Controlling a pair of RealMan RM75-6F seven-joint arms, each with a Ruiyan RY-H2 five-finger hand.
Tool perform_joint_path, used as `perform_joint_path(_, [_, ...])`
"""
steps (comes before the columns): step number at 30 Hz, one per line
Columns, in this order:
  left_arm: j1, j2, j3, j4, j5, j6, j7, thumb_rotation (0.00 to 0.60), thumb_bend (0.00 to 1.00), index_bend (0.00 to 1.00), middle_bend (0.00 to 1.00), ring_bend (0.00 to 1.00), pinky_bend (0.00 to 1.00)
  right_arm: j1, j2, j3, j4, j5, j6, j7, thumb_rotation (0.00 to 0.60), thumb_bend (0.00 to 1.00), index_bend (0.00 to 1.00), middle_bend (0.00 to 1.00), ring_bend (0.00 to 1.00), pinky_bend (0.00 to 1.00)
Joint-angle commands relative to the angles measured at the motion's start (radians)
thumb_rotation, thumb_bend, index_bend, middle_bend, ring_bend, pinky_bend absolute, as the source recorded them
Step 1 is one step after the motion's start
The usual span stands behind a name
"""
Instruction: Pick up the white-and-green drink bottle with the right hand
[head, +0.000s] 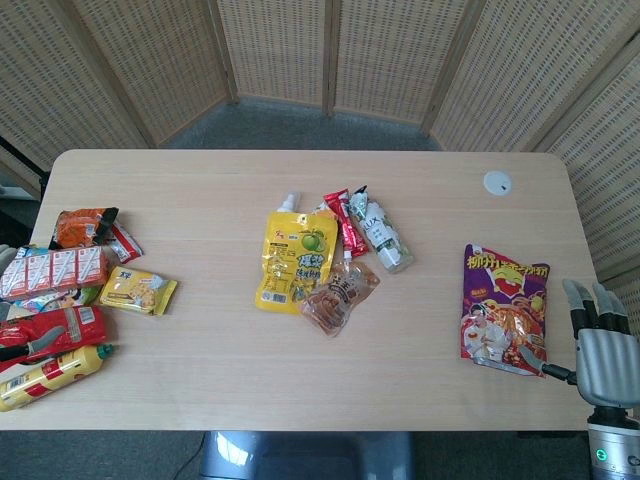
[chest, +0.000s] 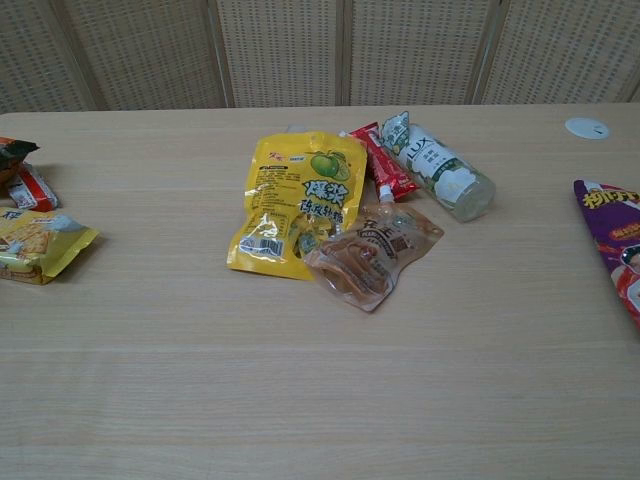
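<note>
The white-and-green drink bottle (head: 381, 233) (chest: 440, 166) lies on its side near the middle of the table, cap end toward the far side, touching a red sachet (head: 346, 222) (chest: 384, 160). My right hand (head: 603, 346) shows only in the head view, at the table's near right corner, fingers straight and apart, holding nothing. It is far to the right of the bottle, with a purple snack bag (head: 503, 307) (chest: 615, 235) between them. My left hand is barely seen: a grey tip at the left edge (head: 5, 256).
A yellow pouch (head: 296, 258) (chest: 298, 198) and a brown spout pouch (head: 341, 291) (chest: 375, 251) lie left of the bottle. Several snack packs (head: 70, 300) crowd the left end. A white round cap (head: 497, 182) (chest: 586, 127) sits far right.
</note>
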Motion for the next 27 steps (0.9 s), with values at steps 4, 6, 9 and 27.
perform_joint_path(4, [0.000,-0.002,0.001,0.000,0.001,-0.002,0.004,0.345,0.00,0.00,0.00,0.00,0.00,-0.005,-0.007,0.007,0.005,0.002,-0.012,-0.009,0.600,0.00,0.00,0.00,0.00,0.00])
perform_joint_path(6, [0.000,-0.002,0.001,-0.002,0.002,-0.001,0.005,0.343,0.00,0.00,0.00,0.00,0.00,-0.006,-0.010,0.010,0.006,0.004,-0.017,-0.009,0.600,0.00,0.00,0.00,0.00,0.00])
perform_joint_path(9, [0.000,-0.002,0.000,-0.004,0.003,0.001,0.003,0.345,0.00,0.00,0.00,0.00,0.00,-0.008,-0.014,0.014,0.004,0.005,-0.024,-0.010,0.600,0.00,0.00,0.00,0.00,0.00])
perform_joint_path(27, [-0.019,-0.019,-0.008,0.028,-0.045,-0.048,-0.011,0.346,0.00,0.00,0.00,0.00,0.00,0.180,-0.210,0.171,-0.132,0.261,-0.224,-0.280,0.600,0.00,0.00,0.00,0.00,0.00])
